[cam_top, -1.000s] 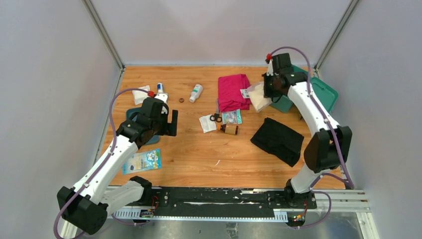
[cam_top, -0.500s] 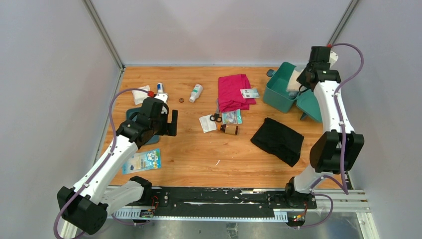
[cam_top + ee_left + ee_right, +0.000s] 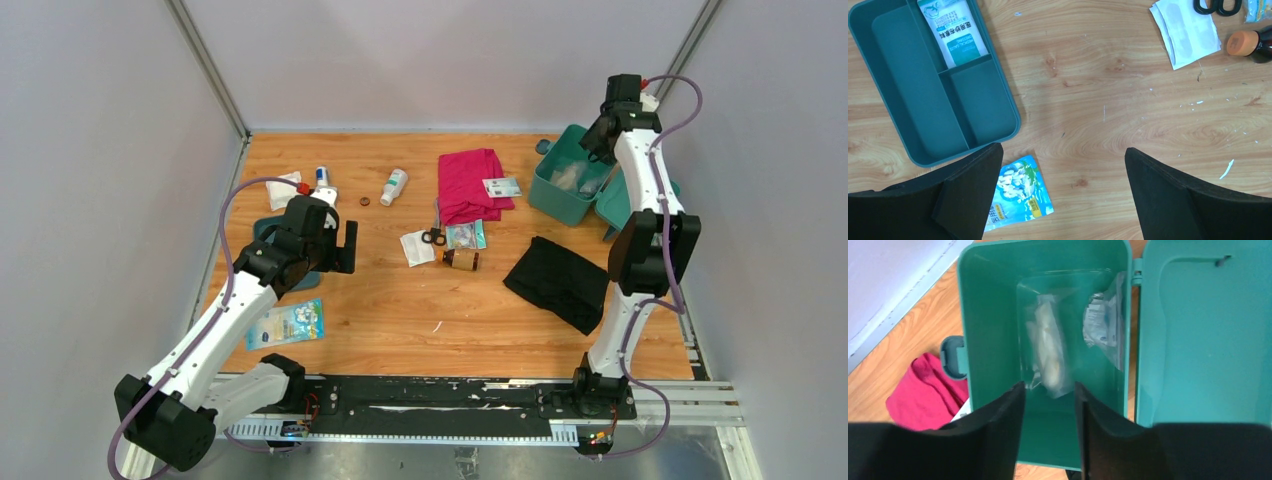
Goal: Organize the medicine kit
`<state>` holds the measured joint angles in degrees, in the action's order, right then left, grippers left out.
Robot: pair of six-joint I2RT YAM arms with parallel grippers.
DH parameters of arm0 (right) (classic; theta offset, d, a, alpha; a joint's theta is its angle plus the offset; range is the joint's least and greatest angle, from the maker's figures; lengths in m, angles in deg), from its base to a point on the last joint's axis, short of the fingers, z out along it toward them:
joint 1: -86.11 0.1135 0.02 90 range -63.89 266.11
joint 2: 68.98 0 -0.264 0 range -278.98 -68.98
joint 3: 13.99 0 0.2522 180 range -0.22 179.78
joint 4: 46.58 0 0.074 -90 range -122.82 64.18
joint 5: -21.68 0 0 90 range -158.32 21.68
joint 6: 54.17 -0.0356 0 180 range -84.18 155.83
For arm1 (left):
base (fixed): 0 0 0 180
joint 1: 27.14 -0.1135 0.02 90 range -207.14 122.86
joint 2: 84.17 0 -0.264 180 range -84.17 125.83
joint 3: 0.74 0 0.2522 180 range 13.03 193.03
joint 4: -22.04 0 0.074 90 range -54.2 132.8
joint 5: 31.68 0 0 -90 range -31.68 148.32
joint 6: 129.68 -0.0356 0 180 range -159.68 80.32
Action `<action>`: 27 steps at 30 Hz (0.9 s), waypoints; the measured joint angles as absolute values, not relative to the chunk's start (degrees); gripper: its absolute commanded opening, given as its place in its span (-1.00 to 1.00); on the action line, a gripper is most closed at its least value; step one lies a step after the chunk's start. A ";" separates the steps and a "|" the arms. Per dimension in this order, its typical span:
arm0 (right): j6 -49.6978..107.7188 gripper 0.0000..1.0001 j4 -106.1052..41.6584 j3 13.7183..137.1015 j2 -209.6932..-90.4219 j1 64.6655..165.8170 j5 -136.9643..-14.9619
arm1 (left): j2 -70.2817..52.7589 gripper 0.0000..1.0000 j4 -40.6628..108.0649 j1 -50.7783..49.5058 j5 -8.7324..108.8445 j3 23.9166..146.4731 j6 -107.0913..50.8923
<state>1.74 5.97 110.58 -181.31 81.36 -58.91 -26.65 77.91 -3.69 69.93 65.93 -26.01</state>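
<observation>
**Kit open at the far right corner**

From above, the medicine kit (image 3: 556, 205) sat with its lid open at the desk's far right corner, my right gripper (image 3: 603, 140) over it. The left wrist view showed my left gripper (image 3: 1063, 149) spread wide, holding nothing. The right wrist view showed my fingers slightly parted above a clear bag (image 3: 1050, 350) inside the kit.

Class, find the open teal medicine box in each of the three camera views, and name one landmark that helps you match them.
Top view: the medicine box stands at the far right of the table.
Left wrist view: not in it.
Right wrist view: the box fills the middle, its lid open to the right.
Landmark: the pink cloth lies on the box's latch side in both the top and right wrist views.
</observation>
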 measured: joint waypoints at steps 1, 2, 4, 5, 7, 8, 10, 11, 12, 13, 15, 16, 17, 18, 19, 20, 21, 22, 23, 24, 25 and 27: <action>2.11 0.04 6.95 112.35 -182.56 81.36 -58.43 | -26.65 0.97 77.91 -3.69 69.91 65.93 -26.01; 2.83 0.05 8.02 113.11 -183.28 81.36 -57.47 | -26.65 0.97 77.91 -3.69 69.93 65.93 -26.01; 3.66 0.05 10.01 113.09 -183.15 81.36 -56.16 | -26.65 0.97 77.91 -3.69 69.91 65.93 -26.01; 4.21 0.01 10.64 112.85 -182.73 81.36 -55.48 | -26.65 0.97 77.91 -3.69 69.89 65.93 -26.01; 5.30 -0.01 11.04 111.74 -181.40 81.38 -54.72 | -26.65 0.97 77.91 -3.69 69.89 65.93 -26.01; 6.39 -0.01 10.25 110.12 -179.80 81.73 -55.00 | -26.65 0.97 77.91 -3.69 69.89 65.93 -26.01; 8.51 -0.01 9.20 107.19 -176.37 82.41 -56.05 | -26.63 0.97 77.91 -3.69 69.87 65.93 -26.01; 9.37 -0.01 8.81 106.12 -174.86 83.13 -56.57 | -26.63 0.97 77.91 -3.69 69.87 65.93 -26.01; 10.37 0.00 8.35 105.03 -173.05 84.40 -57.14 | -26.63 0.97 77.91 -3.69 69.89 65.93 -26.01; 11.38 0.00 7.58 104.00 -171.34 86.06 -57.93 | -26.63 0.97 77.89 -3.69 69.89 65.93 -26.01; 13.08 0.02 5.81 101.77 -168.24 90.41 -59.94 | -26.63 0.97 77.91 -3.69 69.89 65.93 -26.01; 13.65 0.04 4.98 100.70 -167.15 92.27 -61.03 | -26.63 0.97 77.91 -3.69 69.89 65.93 -26.01; 14.46 0.08 3.69 99.00 -165.92 94.45 -62.80 | -26.63 0.97 77.89 -3.69 69.89 65.93 -26.01; 14.88 0.15 2.73 97.62 -165.16 95.85 -64.11 | -26.63 0.97 77.89 -3.69 69.87 65.93 -26.01; 15.84 0.19 0.94 94.56 -163.91 98.26 -66.63 | -26.63 0.97 77.89 -3.69 69.87 65.93 -26.01; 16.14 0.22 0.48 93.03 -163.48 99.41 -67.87 | -26.63 0.97 77.89 -3.69 69.87 65.93 -26.01; 16.78 0.24 -1.01 90.49 -162.89 100.59 -69.40 | -26.63 0.97 77.89 -3.69 69.87 65.93 -26.01; 17.32 0.24 -2.01 88.24 -162.64 101.49 -70.89 | -26.63 0.97 77.89 -3.69 69.87 65.93 -26.01; 17.78 0.25 -2.95 86.10 -162.60 102.28 -72.42 | -26.63 0.97 77.89 -3.69 69.87 65.93 -26.01; 18.07 0.26 -3.52 84.61 -162.67 102.74 -73.62 | -26.63 0.97 77.89 -3.69 69.87 65.93 -26.01; 18.53 0.26 -4.33 82.71 -162.82 103.28 -75.59 | -26.61 0.97 77.89 -3.69 69.87 65.93 -26.01; 18.96 0.28 -5.53 80.57 -162.97 103.83 -77.93 | -26.61 0.97 77.89 -3.69 69.87 65.93 -26.01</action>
<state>18.96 -5.53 80.57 -162.97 103.83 -77.93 -26.61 77.89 -3.69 69.87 65.93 -26.01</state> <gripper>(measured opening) 0.628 0.985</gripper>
